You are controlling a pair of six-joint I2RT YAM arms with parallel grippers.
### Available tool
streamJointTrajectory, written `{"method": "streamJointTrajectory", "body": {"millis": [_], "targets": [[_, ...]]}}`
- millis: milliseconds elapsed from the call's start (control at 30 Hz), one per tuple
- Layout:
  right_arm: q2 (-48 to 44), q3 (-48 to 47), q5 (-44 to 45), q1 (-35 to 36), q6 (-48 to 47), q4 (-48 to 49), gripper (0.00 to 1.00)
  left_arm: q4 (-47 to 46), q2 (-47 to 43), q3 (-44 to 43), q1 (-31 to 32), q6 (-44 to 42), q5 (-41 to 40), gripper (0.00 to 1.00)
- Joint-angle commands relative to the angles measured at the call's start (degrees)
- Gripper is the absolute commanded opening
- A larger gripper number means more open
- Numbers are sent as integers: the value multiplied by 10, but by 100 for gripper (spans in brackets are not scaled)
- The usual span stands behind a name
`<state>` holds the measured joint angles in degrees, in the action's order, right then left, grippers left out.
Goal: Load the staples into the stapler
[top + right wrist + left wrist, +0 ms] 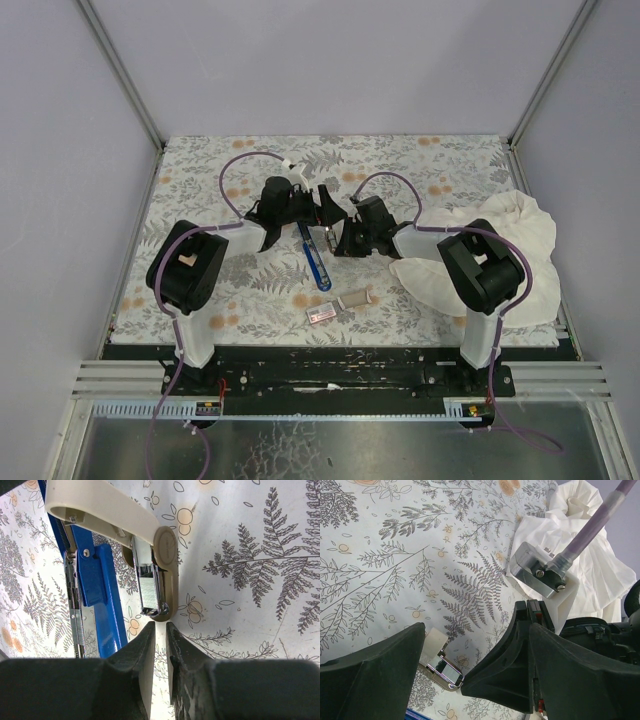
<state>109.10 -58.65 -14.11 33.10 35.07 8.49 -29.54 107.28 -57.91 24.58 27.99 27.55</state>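
Floral bench (200, 170): stapler (316, 262) lies mid-bench between both arms, long axis far-to-near, near end angled right. Left claw (470, 620) spread. Right claw (160, 630) nearly pressed together, nothing seen between.

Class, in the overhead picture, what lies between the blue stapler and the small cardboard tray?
Nothing: the top view shows only bare floral table cover between the stapler and the tray.

Stapler (102, 595) glossy blue plastic, shiny metal rail; cloth (590, 575) white, creased; right gripper (160, 629) matt black.
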Motion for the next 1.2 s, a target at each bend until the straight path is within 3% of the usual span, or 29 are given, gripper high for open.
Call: {"method": "streamJointTrajectory", "body": {"millis": [0,433,767,933,1167], "targets": [[16,-12,34,1,-10,-25,22,33,-11,24,40,-39,47,83],[21,-14,35,1,-8,-25,21,57,-16,44,63,-66,18,82],[16,-9,35,1,-12,-26,21,55,-22,6,46,-25,-73,82],[14,-8,31,1,-13,-25,21,25,-5,-10,23,18,-50,82],[19,-9,24,1,-13,-22,21,76,56,-73,19,10,-28,82]]}}
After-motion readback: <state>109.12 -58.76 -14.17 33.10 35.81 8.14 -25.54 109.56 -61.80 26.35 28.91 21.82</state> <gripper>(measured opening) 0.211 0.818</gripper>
